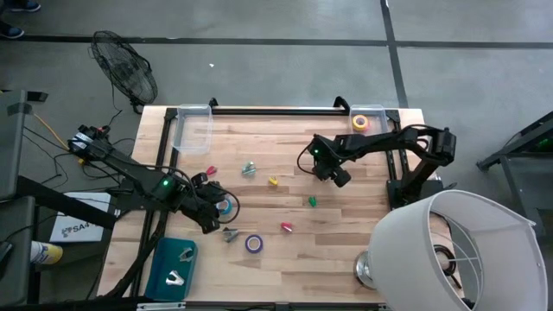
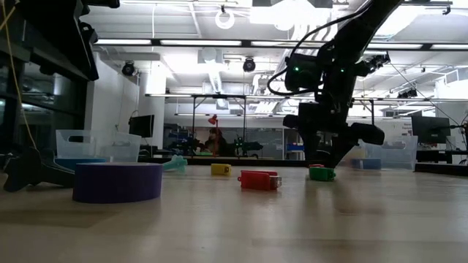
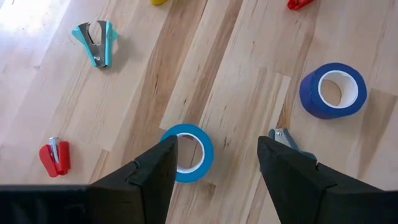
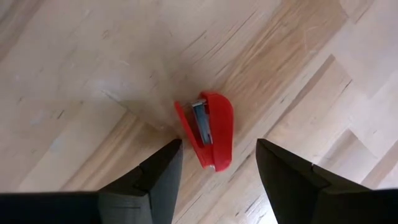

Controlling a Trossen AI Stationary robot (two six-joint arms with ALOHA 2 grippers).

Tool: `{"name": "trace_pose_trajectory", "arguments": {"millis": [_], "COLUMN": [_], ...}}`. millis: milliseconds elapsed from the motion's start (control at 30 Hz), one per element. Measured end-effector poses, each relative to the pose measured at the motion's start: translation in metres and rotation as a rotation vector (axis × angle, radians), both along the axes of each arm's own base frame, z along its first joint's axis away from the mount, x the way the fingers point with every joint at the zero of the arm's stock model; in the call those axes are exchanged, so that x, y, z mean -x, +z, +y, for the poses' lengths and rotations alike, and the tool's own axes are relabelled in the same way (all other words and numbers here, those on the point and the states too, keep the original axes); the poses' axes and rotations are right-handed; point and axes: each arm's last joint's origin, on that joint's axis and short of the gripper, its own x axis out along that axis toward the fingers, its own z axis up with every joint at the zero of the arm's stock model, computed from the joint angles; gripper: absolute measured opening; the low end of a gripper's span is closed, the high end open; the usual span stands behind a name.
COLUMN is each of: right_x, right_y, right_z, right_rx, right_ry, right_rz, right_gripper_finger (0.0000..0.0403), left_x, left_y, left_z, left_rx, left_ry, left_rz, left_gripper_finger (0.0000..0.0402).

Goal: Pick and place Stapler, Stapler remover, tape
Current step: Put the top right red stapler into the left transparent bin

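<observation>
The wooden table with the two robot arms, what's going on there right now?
Two dark arms are sorting small office items scattered on the wooden table. The left gripper hangs open over a light blue tape ring, well above it and not gripping. The right gripper hangs open above a small red stapler, not touching it. A purple tape roll lies loose, and a yellow tape roll sits in a corner bin.

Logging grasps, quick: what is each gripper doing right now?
Left gripper: open, empty, above the light blue tape roll.
Right gripper: open, empty, above the red stapler.
</observation>
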Motion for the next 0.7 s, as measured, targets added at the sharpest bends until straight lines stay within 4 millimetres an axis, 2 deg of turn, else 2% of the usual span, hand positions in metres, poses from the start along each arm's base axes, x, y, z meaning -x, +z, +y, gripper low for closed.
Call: {"name": "trace_pose_trajectory", "arguments": {"millis": [367, 700], "right_x": [0.0059, 0.0091], "right_y": [-0.0028, -0.004], "right_z": [-0.0078, -0.0087], "right_rx": [-0.046, -0.064], "right_ry": [-0.099, -0.062], "right_rz": [0.028, 0.049], "right_gripper_finger": [0.0194, 0.0136], "left_x": [0.0001, 0.0005], "left_y": [-0.0001, -0.0003], "left_z": [0.0001, -0.0002], "left_rx": [0.001, 0.01], "left_ry": [0.002, -0.003], "left_rz": [0.001, 0.009], "left_gripper_finger": [0.0218, 0.0218]}}
